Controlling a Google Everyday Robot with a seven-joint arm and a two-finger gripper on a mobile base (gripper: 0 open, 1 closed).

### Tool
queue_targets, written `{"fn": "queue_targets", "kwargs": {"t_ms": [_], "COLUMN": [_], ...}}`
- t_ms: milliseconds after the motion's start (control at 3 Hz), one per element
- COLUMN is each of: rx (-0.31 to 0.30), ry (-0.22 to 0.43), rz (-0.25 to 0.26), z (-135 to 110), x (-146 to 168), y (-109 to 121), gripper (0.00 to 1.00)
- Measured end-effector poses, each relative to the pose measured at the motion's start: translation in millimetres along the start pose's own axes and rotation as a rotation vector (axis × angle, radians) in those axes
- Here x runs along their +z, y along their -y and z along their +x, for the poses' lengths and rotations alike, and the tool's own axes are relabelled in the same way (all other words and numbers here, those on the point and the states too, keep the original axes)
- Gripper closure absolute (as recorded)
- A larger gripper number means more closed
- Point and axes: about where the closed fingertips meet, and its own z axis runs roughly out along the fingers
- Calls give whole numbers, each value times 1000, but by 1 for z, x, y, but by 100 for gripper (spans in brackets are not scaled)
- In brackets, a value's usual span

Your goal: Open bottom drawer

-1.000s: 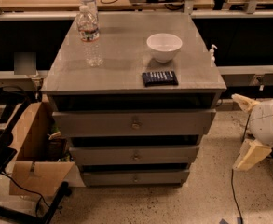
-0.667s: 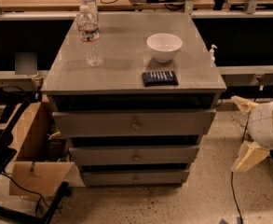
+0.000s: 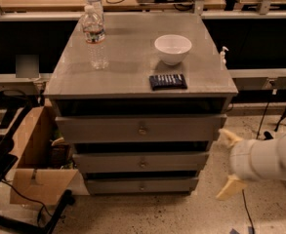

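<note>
The grey cabinet has three drawer fronts. The bottom drawer point(image 3: 141, 185) is the slimmest, lowest front, with a small round knob at its centre, and it sits shut, flush under the middle drawer point(image 3: 142, 162). My gripper point(image 3: 226, 165) is low at the right, beside the cabinet's right edge and level with the lower drawers. Its two cream fingers point(image 3: 229, 135) are spread apart, open with nothing between them, and touching no drawer. The white arm body runs off the right edge.
On the cabinet top point(image 3: 128, 67) stand a water bottle point(image 3: 94, 35), a white bowl point(image 3: 173, 48) and a dark flat packet point(image 3: 167, 81). An open cardboard box point(image 3: 32, 160) and black cables lie on the floor at the left. Workbenches run behind.
My gripper and arm have shifted left and down, closer to the cabinet's right side. The drawers and the things on top have not moved.
</note>
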Motion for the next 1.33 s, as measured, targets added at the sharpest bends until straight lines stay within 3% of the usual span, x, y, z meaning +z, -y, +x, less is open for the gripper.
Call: {"fn": "queue_targets", "kwargs": {"t_ms": [333, 667, 1000, 1333], "rx": [40, 59, 108, 161], "ry": [48, 82, 108, 106], "rz": [-7, 8, 12, 3], "z": [1, 6, 25, 43], "x": [68, 133, 205, 234], "y": [-26, -32, -42, -52], "gripper": [0, 0, 0, 0]}}
